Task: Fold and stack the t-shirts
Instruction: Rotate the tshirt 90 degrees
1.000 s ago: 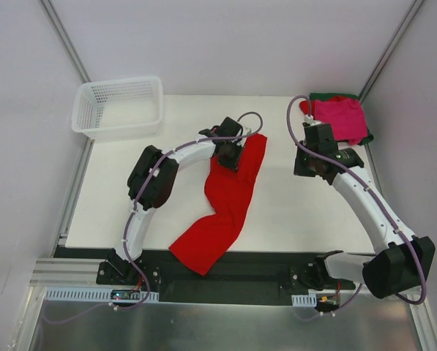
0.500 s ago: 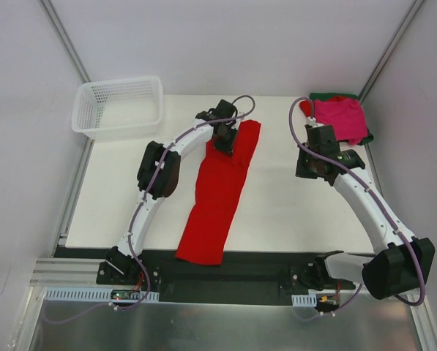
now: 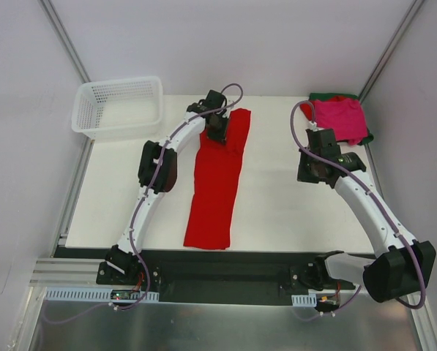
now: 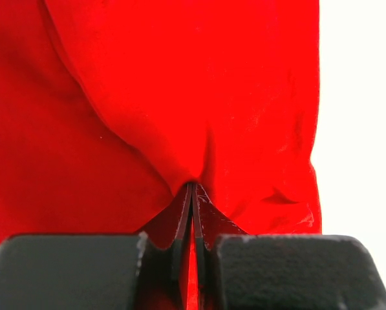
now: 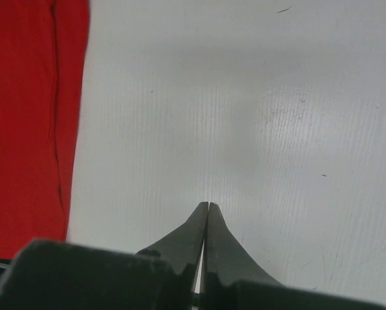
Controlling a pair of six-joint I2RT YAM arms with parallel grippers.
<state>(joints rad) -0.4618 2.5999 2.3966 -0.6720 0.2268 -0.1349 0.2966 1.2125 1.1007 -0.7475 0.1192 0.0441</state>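
- The left gripper (image 4: 191, 188) is clamped shut on a pinch of the bright red t-shirt (image 3: 214, 186), at its far end.
- From that grip the shirt runs as a narrow strip toward the near edge of the table (image 3: 277, 212).
- The right gripper (image 5: 207, 206) is closed on nothing, over bare table just right of the shirt.
- Likely step: laying the strip flat. Next comes an end-over-end fold, then carrying it to the stack of folded t-shirts (image 3: 340, 117) in the far right corner.
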